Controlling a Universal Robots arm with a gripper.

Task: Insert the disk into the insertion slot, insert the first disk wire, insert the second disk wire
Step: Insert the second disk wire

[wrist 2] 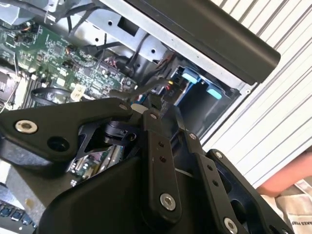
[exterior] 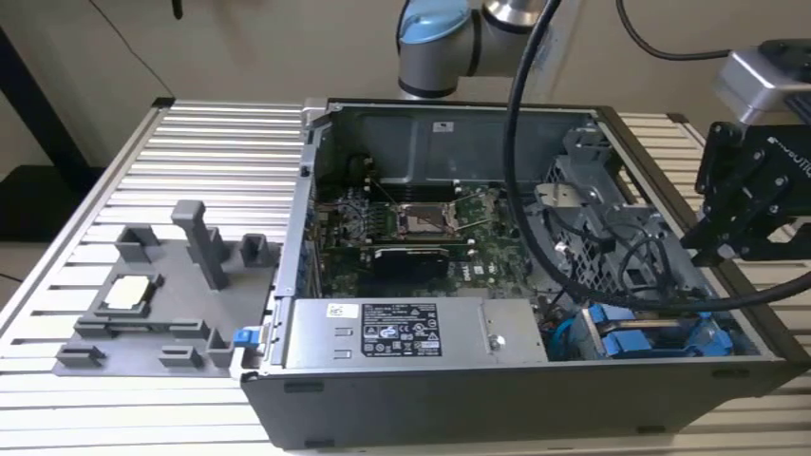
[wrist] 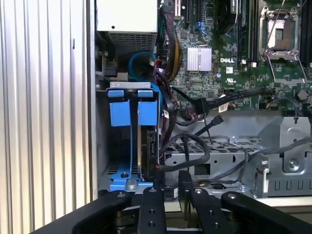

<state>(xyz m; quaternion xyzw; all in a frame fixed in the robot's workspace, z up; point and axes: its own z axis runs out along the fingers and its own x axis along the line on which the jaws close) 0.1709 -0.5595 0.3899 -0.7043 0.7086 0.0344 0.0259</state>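
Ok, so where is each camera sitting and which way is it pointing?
Exterior view: off the arm, looking down into the open computer case; shows the arm and gripper.
First wrist view: on the wrist, looking past the gripper at the blue tabs.
Second wrist view: on the wrist, looking over the gripper toward the motherboard.
Both wrist views share the blue tabs and motherboard.

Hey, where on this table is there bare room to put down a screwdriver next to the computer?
Bare ribbed table lies on the exterior view's left of the computer case, beyond the grey fixture tray; another strip runs in front of that tray. Crowded: the case corner around the insertion slot, tangled with cables.
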